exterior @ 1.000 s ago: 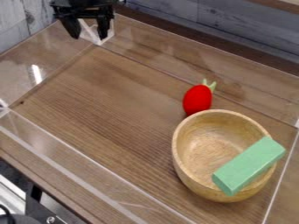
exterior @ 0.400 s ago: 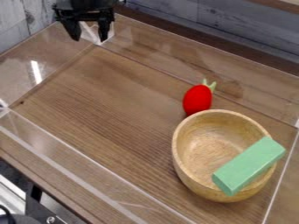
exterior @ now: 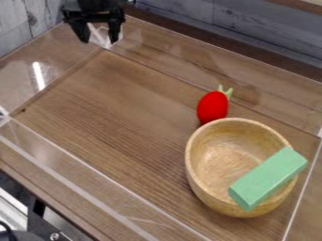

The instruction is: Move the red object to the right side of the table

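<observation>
The red object (exterior: 214,105) is a small strawberry-shaped toy with a leafy top, lying on the wood-grain table (exterior: 113,113) just above the rim of a wooden bowl. My gripper (exterior: 97,33) hangs near the table's far left corner, well apart from the toy. Its dark fingers (exterior: 81,31) stand open with nothing between them.
A wooden bowl (exterior: 247,167) sits at the right front, with a green rectangular block (exterior: 268,177) leaning on its rim. Low clear acrylic walls (exterior: 38,80) border the table on all sides.
The gripper has barely shifted, a touch rightward and up in the frame. The toy, bowl and block have not moved.
</observation>
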Tool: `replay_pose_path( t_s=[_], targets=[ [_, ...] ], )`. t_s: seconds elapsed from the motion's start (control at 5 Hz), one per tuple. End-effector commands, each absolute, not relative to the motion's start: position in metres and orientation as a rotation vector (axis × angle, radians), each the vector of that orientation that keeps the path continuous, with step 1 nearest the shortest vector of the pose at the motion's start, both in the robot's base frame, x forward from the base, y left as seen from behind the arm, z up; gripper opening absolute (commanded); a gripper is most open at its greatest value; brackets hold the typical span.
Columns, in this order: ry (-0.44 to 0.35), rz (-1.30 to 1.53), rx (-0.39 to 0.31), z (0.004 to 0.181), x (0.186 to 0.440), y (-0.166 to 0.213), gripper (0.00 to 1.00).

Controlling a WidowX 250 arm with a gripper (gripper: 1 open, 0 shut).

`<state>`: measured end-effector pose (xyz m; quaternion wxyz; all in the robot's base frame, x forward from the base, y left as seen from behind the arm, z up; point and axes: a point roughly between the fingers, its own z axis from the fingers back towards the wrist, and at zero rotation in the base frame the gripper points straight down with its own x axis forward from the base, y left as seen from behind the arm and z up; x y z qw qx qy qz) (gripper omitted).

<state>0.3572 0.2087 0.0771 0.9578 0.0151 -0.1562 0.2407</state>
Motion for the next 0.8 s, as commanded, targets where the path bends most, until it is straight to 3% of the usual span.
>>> replay_pose_path(
  t_s=[0.0, 0.4, 0.6],
  targets=[
    [-0.369, 0.440, 0.037, 0.097, 0.363, 0.213, 1.00],
    [-0.370, 0.374, 0.039, 0.122, 0.355, 0.214, 1.00],
    [-0.374, 0.437, 0.055, 0.117, 0.350, 0.216, 1.00]
  ],
)
